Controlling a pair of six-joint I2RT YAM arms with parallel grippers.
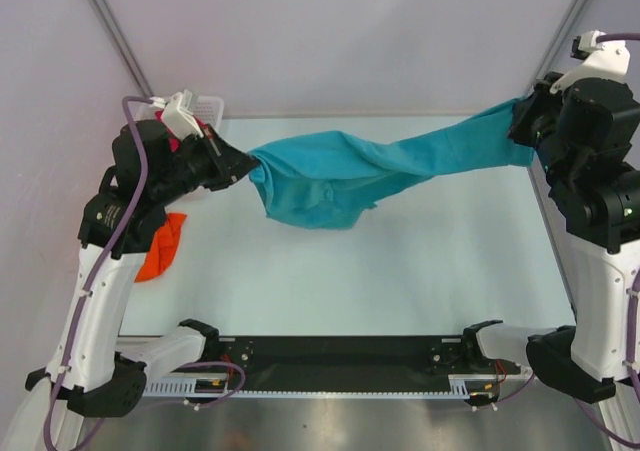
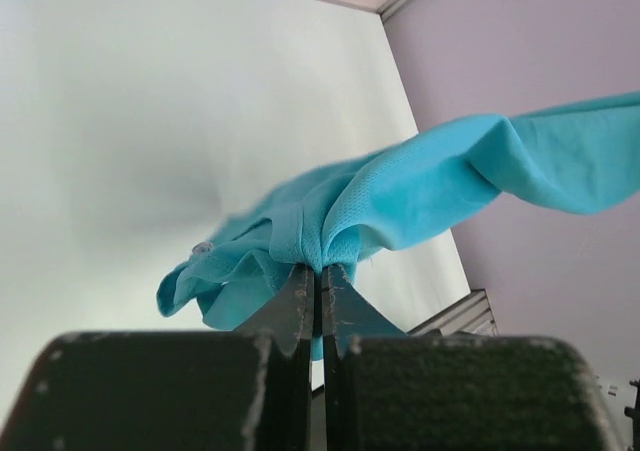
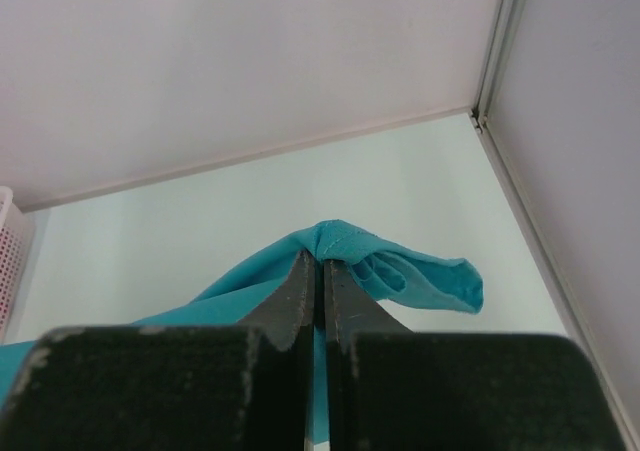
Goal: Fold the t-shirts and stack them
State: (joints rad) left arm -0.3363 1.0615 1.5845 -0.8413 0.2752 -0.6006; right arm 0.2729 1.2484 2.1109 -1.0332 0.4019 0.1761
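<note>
At the table's [image 1: 400, 281] left edge the orange t-shirt [image 1: 160, 253] lies crumpled on the surface, partly hidden under the left arm. In the table's far left corner stands a white basket [image 1: 208, 105], and just in front of it a scrap of crimson-pink t-shirt [image 1: 176, 142] shows behind the arm; whether it sits in the basket cannot be told. The left gripper [image 1: 246, 162] is raised over the left half of the table, its fingers pressed together on a bunched edge of the teal t-shirt [image 1: 340, 176], which the left wrist view shows pinched right at the fingertips. From there the shirt hangs clear of the table, sagging in a loose pouch over the middle and then running as a twisted band up toward the table's far right corner. There the right gripper [image 1: 520, 127] pinches the other end, its fingers closed tight on a hemmed fold, with a small flap of cloth poking out beside them.
</note>
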